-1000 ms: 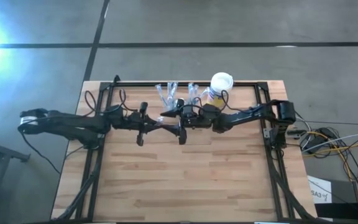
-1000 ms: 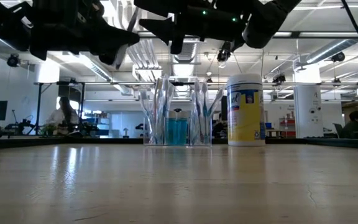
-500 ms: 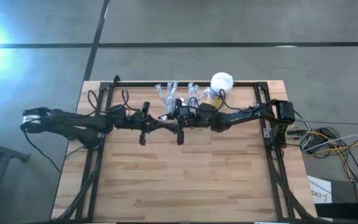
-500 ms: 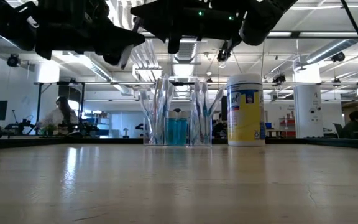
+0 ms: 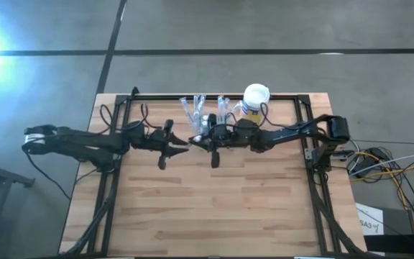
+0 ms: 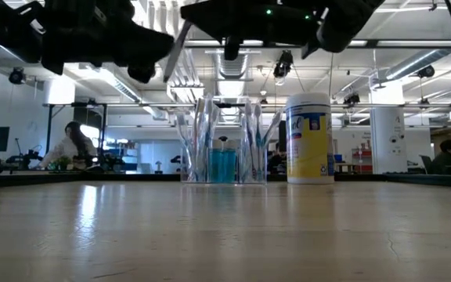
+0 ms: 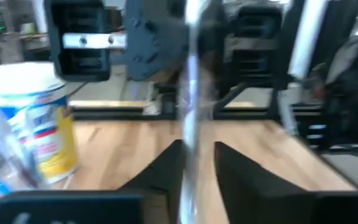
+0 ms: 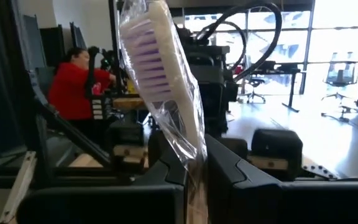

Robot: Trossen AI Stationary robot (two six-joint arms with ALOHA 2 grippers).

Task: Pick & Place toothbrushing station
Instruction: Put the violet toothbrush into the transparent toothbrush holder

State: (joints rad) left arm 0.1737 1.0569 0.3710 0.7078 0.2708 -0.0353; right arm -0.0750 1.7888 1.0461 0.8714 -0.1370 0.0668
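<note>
A toothbrush (image 8: 160,68) with purple bristles, sealed in a clear wrapper, hangs in the air above the table's middle. My right gripper (image 8: 194,171) is shut on it. My left gripper (image 7: 197,168) faces the right one at the same height. It is open, with one finger on each side of the toothbrush's handle (image 7: 188,118). In the low view the toothbrush (image 6: 177,48) shows as a pale slanted stick. The toothbrushing station (image 5: 205,108), a clear holder with several brushes standing in it, rests on the table near its far edge. My right gripper pinches the wrapped handle (image 8: 196,163) between its two fingers, below the head. The fingers come level from the table's right side. The head stands up above them and the toothbrush is lifted clear of the table. My left gripper: I cannot tell whether its fingers touch the handle.
A white-lidded canister with a yellow label (image 5: 256,97) stands right of the station at the far edge. A black frame (image 5: 121,115) runs around the tabletop. The near half of the wooden table (image 5: 214,208) lies bare. A person sits in the room behind (image 6: 73,145).
My right gripper has shut on the toothbrush, which my left gripper held out to it. The toothbrush has shifted a little to the right in the low view. Both arms have stayed at the meeting point above the table's middle.
</note>
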